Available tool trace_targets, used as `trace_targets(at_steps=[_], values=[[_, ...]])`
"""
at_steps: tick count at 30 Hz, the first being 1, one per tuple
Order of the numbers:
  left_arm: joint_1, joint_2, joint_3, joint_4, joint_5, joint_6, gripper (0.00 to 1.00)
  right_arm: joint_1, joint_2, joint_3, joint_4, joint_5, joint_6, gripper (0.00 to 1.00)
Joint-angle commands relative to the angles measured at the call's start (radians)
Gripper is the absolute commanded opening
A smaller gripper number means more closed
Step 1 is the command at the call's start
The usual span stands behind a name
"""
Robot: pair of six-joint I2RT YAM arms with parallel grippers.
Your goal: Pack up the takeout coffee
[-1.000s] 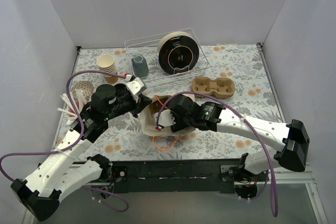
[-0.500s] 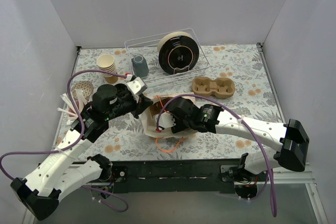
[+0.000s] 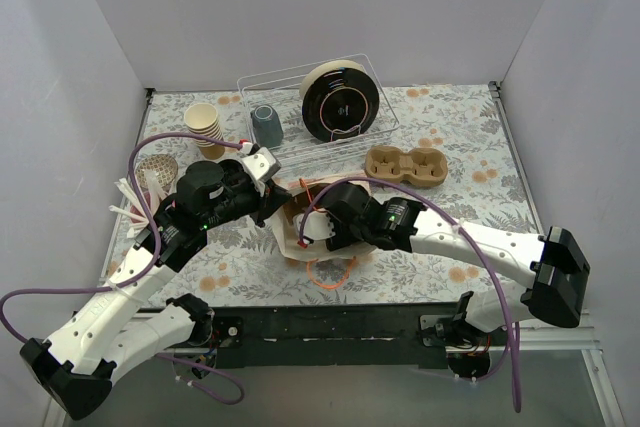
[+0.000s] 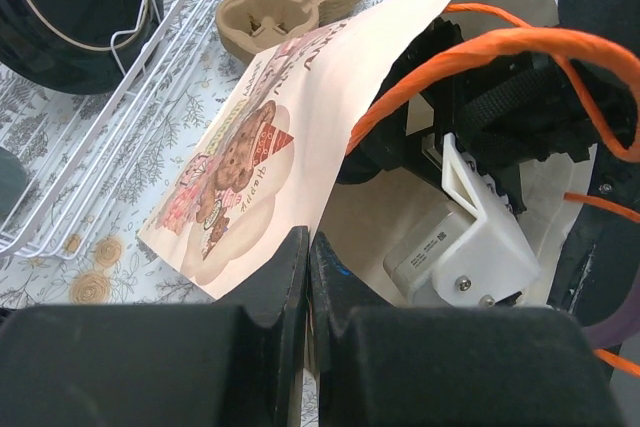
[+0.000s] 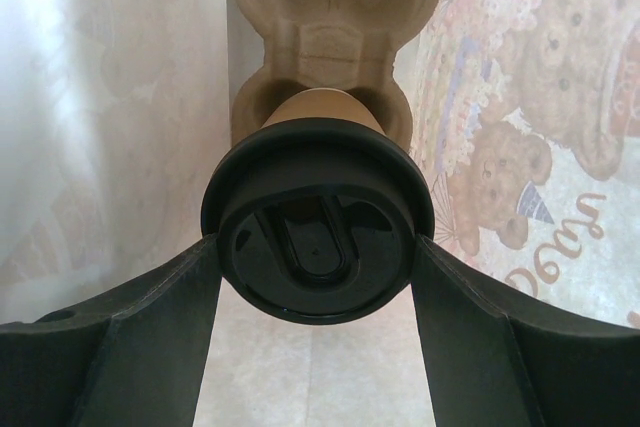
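The left fingers [image 4: 307, 247] are pressed together on the near edge of the paper bag [image 4: 300, 127], holding its mouth up off the desk [image 3: 230, 267]. That pinch takes in only a thin strip of paper. If the edge slides out from between them, the mouth would likely sag onto the arm working inside.

Past those fingers, an orange handle [image 4: 480, 57] loops across the opening and over the body of the other arm. It could snag during a withdrawal and drag the whole bag along.

Deep inside the bag, the right fingers [image 5: 316, 257] are clamped on the takeout coffee [image 5: 318, 197], one on each side of its black lid. The tan cup hangs beyond them, over the near pocket of a pulp carrier [image 5: 330, 37] lying on the bag's floor. Whether the cup's base is already seated in that pocket cannot be told, because the lid hides it.

The grip seems to be on the lid rim rather than the cup wall, so a hard push down or a sideways nudge could pop the lid loose. Letting go with the base resting on the pocket's edge could tip the cup against the bag wall just to the right of the fingers.
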Motion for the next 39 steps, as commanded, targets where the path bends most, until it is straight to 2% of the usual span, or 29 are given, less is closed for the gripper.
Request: trace_targets(at_steps=[1, 6, 14, 24, 39], values=[[-0.008, -0.007, 0.033, -0.005, 0.036, -0.014, 0.0, -0.017, -0.004, -0.017, 0.041, -0.021, -0.011, 0.33], [-0.008, 0.001, 0.031, -0.004, 0.045, -0.011, 0.0, -0.036, -0.002, -0.028, 0.062, -0.025, -0.014, 0.33], [-0.008, 0.004, 0.028, 0.0, 0.077, -0.023, 0.0, -0.039, 0.006, -0.049, 0.192, 0.031, -0.069, 0.33], [-0.008, 0.028, 0.045, 0.0, 0.103, -0.063, 0.0, -0.048, 0.019, -0.055, 0.245, 0.045, -0.105, 0.33], [-0.006, 0.077, 0.073, 0.016, 0.149, -0.152, 0.0, -0.14, -0.125, -0.132, 0.2, -0.266, -0.172, 0.32]])
